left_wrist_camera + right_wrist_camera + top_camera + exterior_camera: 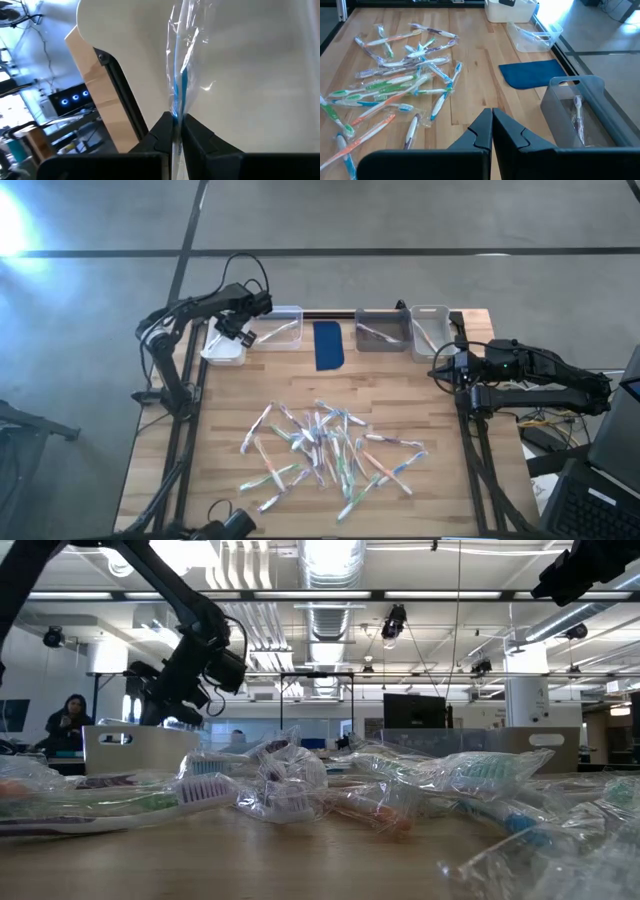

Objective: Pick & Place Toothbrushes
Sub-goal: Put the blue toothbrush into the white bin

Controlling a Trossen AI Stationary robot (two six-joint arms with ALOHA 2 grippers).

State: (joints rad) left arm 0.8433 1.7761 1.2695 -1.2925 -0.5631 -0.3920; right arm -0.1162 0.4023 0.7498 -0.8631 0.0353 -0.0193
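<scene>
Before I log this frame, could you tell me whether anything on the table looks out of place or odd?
Nothing looks damaged. The wrapped toothbrushes lie in a loose, crisscrossed heap mid-table, as expected for unsorted stock. The left gripper has its jaws pinched on one blue toothbrush over the white bin; the right gripper waits shut at the table's right edge.

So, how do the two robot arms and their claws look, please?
Both arms are dark, nearly black, jointed, with black cables looping along them. The left claw and the right claw each have two dark, angular, wedge-shaped fingers narrowing to the tips. No markings are visible.
</scene>
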